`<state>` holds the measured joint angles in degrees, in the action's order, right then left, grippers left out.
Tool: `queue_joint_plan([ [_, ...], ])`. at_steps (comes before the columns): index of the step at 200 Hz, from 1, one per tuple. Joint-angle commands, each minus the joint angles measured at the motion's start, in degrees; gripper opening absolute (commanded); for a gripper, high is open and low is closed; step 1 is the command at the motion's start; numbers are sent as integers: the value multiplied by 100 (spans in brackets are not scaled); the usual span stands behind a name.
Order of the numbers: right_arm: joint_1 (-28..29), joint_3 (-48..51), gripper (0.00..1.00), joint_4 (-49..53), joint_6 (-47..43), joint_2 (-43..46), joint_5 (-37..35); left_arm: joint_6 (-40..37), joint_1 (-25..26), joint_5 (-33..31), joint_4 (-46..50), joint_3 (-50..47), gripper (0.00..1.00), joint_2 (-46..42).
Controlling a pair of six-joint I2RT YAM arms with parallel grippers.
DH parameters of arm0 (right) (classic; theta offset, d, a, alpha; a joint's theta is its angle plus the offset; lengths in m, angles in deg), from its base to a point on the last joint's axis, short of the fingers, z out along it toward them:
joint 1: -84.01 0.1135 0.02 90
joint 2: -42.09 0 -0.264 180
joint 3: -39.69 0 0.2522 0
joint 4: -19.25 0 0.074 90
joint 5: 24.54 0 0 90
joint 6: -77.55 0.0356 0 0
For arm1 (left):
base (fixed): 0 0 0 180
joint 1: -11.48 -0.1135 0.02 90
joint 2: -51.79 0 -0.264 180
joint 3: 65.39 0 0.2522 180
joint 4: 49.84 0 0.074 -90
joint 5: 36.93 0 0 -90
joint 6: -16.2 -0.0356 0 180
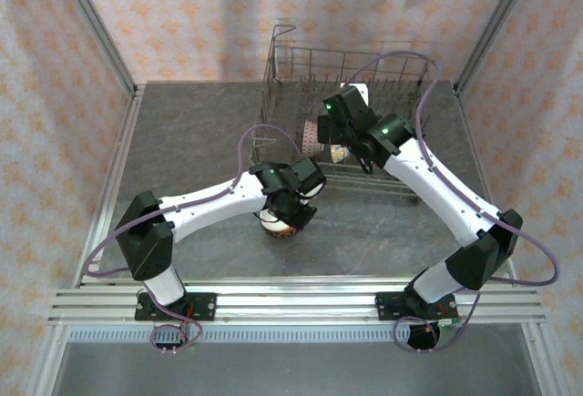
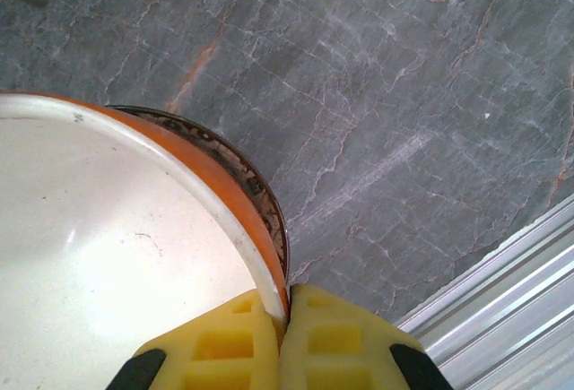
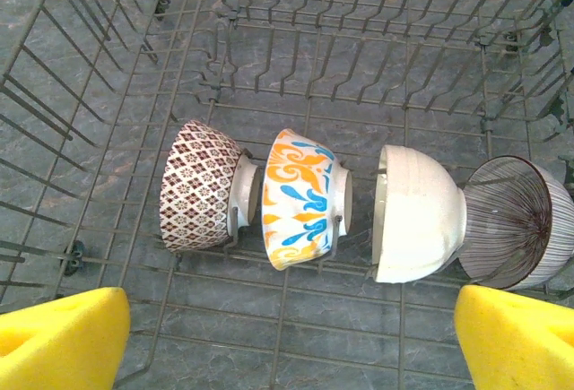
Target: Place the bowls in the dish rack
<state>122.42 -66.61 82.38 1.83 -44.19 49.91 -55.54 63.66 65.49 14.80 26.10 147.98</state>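
We see left claw (image 2: 285, 318) pinching orange bowl (image 2: 117, 255) rim | right claw (image 3: 289, 336) spread over dish rack (image 3: 269, 13), four bowls (image 3: 202, 186) inside

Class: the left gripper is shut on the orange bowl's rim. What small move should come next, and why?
Probably a short straight lift. The left gripper pinches the rim of the orange bowl, and that bowl seems nested in a second bowl on the table; lifting should part them before any swing toward the rack.
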Motion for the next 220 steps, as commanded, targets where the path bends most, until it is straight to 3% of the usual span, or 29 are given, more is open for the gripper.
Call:
queue_joint_plan([
  [1,-70,69,93,-127,89,164,-45,-142,35,-307,348,154,0,-221],
  [75,-511,-28,94,-225,308,110,1006,-214,-131,352,246,336,0,-853],
  [127,-741,-113,94,-280,370,84,1436,-365,-399,430,801,825,0,-1473],
  [195,-1265,-505,95,-305,614,-95,2650,-830,-756,799,1224,2445,0,-1276],
  [220,-1522,-520,96,-473,778,-39,3156,-1069,-1028,1266,1127,3111,0,-949],
])
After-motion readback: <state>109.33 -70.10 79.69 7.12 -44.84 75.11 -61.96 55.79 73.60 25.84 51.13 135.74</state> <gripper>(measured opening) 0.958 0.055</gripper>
